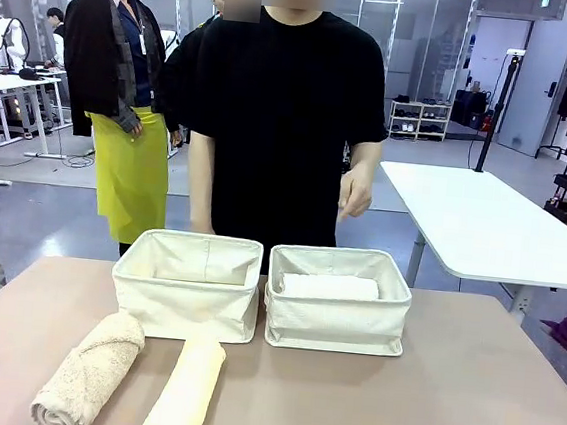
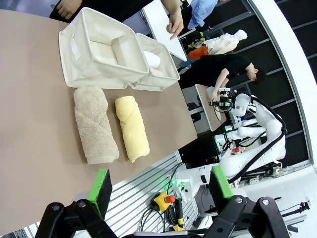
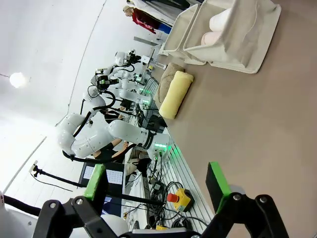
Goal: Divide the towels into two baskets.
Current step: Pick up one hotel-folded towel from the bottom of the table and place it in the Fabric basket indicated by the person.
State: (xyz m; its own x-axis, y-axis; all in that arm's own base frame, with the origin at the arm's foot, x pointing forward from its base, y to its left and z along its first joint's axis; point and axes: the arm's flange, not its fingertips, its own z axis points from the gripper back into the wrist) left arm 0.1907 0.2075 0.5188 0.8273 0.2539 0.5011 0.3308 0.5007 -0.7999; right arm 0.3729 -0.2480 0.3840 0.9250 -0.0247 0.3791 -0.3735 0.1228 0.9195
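On the surface (image 1: 467, 391), a tan towel (image 1: 89, 370) and yellow towel (image 1: 186, 389) lay before two baskets (image 1: 186, 309); left hand (image 2: 159, 179) and right hand (image 3: 157, 178) gaped wide, empty.

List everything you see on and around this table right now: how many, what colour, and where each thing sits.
left basket: one, cream canvas, far side of the table, left of its twin
right basket: one, cream canvas, beside the left basket
tan towel: one, shaggy beige, rolled, on the table before the left basket
yellow towel: one, pale yellow, rolled, right of the tan towel
white towel: one, white, inside the right basket
pink towel: one, pinkish cream, inside the right basket by the white towel
table: one, brown
person's hand: one, beyond the right basket
left claw: black, green pads, open, near side
right claw: same, open, near side
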